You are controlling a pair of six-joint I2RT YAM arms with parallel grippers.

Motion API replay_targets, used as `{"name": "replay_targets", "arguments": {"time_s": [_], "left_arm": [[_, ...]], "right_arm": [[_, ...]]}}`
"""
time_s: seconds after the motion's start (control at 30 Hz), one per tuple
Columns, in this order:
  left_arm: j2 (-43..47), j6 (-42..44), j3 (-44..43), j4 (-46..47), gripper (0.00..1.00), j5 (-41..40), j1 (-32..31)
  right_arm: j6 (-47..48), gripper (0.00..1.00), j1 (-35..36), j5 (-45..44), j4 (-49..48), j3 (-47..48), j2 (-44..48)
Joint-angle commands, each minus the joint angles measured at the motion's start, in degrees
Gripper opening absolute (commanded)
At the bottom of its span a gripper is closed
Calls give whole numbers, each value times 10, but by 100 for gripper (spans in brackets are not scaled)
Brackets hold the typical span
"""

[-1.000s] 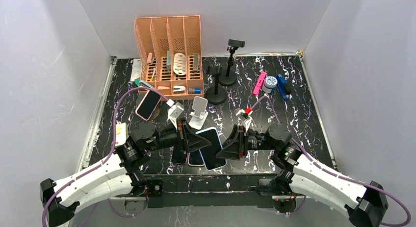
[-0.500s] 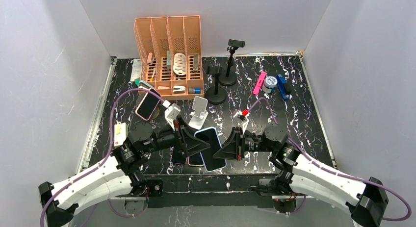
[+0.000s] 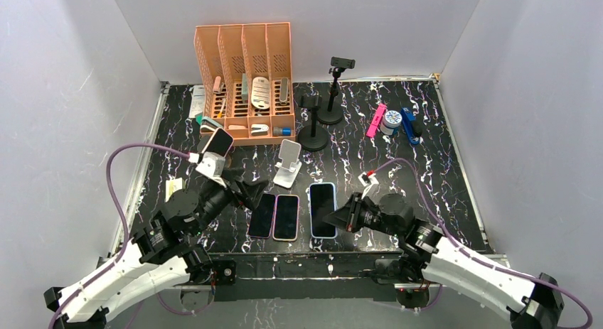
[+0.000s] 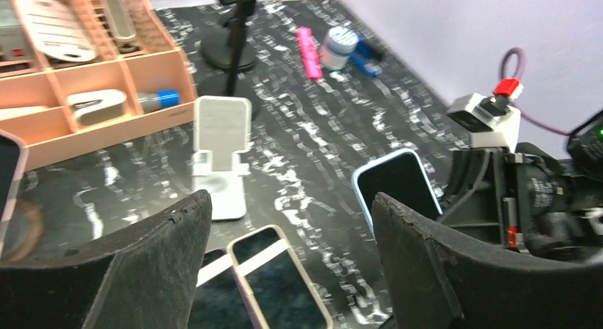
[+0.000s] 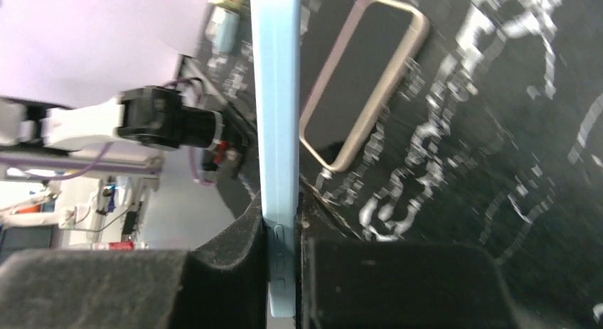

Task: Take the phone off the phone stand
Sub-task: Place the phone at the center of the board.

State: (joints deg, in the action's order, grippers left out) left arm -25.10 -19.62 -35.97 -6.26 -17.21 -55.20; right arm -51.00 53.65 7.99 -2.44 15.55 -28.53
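The blue-cased phone [image 3: 322, 209] is off the white phone stand [image 3: 288, 163] and sits low over the tabletop [image 3: 441, 165], beside two other phones [image 3: 286, 217]. Whether it rests flat cannot be told. The right pincer [image 5: 282, 219] is clenched on its edge, hiding that end. The left pincer [image 4: 291, 208] is released and empty, and its fingers [image 4: 455, 272] are clear of the phone.

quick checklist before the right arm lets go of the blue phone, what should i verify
1. White phone stand empty: ok.
2. Right pincer shut on the blue phone at its edge: ok.
3. Blue phone lying flat on the table: cannot tell; it looks level from above, but contact is hidden.
4. Blue phone apart from the gold phone: ok.
5. Left pincer open, empty, off the blue phone: ok.
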Motion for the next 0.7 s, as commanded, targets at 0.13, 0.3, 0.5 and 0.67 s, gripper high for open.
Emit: {"name": "replay_targets", "arguments": {"time_s": [0.13, 0.3, 0.5, 0.67], "left_arm": [[-43, 88, -5, -44, 79, -49, 0], [-32, 86, 0, -47, 79, -55, 0], [-30, 76, 4, -50, 79, -44, 0], [-39, 71, 0, -57, 78, -34, 1]], "right_arm": [[-97, 1, 1, -29, -143, -68, -92], [-124, 1, 0, -33, -226, -88, -184], [-175, 1, -1, -38, -321, -100, -285], [-190, 1, -6, -29, -361, -84, -351]]}}
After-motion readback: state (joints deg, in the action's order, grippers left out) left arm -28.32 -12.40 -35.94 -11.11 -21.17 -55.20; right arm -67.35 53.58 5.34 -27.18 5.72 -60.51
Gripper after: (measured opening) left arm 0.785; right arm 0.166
